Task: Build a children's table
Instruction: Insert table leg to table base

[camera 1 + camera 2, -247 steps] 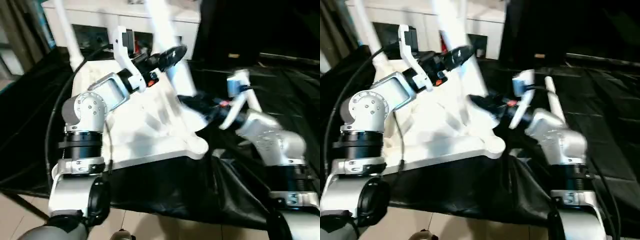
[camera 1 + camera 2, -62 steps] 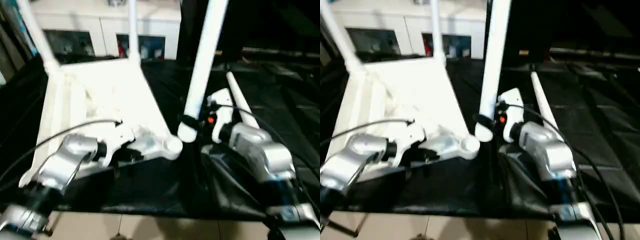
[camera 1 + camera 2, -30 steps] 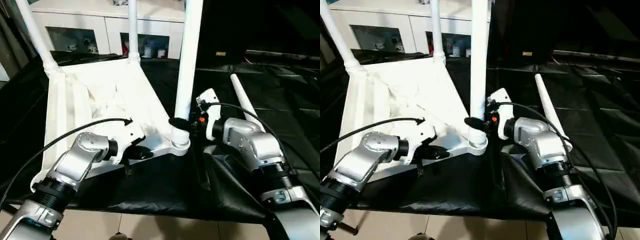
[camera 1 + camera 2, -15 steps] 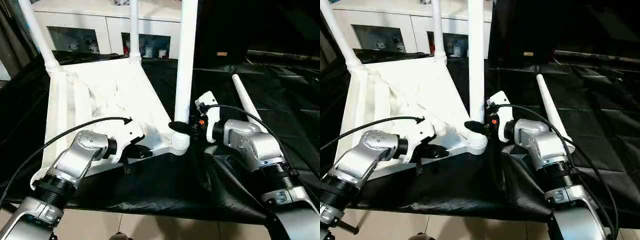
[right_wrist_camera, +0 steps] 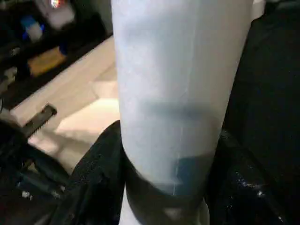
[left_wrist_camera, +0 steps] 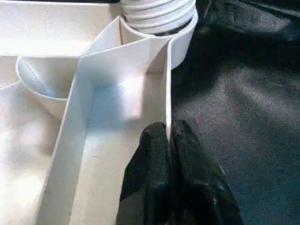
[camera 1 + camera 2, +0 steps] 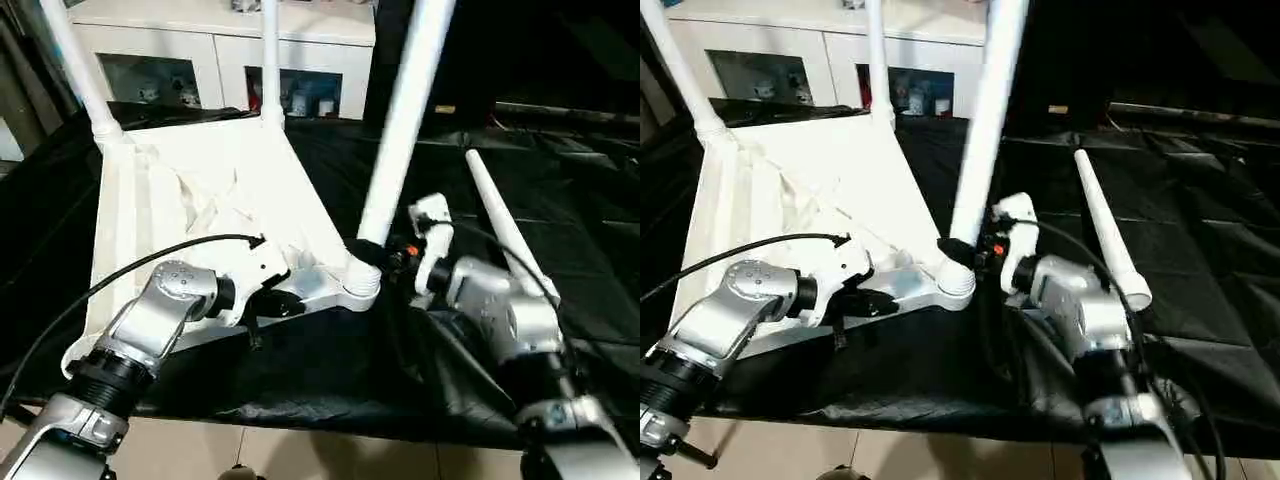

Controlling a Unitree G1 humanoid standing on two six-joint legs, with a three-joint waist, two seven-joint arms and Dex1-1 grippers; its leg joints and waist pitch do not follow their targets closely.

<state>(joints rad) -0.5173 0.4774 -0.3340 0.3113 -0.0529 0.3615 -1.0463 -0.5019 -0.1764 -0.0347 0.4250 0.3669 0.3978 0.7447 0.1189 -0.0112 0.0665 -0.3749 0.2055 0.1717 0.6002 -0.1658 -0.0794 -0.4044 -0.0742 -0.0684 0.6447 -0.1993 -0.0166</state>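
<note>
Jaws: your left gripper (image 6: 168,136) pinches the tabletop (image 7: 200,200) rim; right gripper (image 7: 958,246) clamps the tilted leg (image 7: 400,120), top cut off. Black sheet (image 7: 330,370) covers bench.

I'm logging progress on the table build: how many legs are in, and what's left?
Two legs already stand in the far corner sockets of the upturned tabletop. In hand: the right gripper holds a third leg, tilted, at the near corner socket; the left gripper pinches the tabletop's edge wall. Left: seat this leg upright, then fit the fourth leg lying on the black cloth.
</note>
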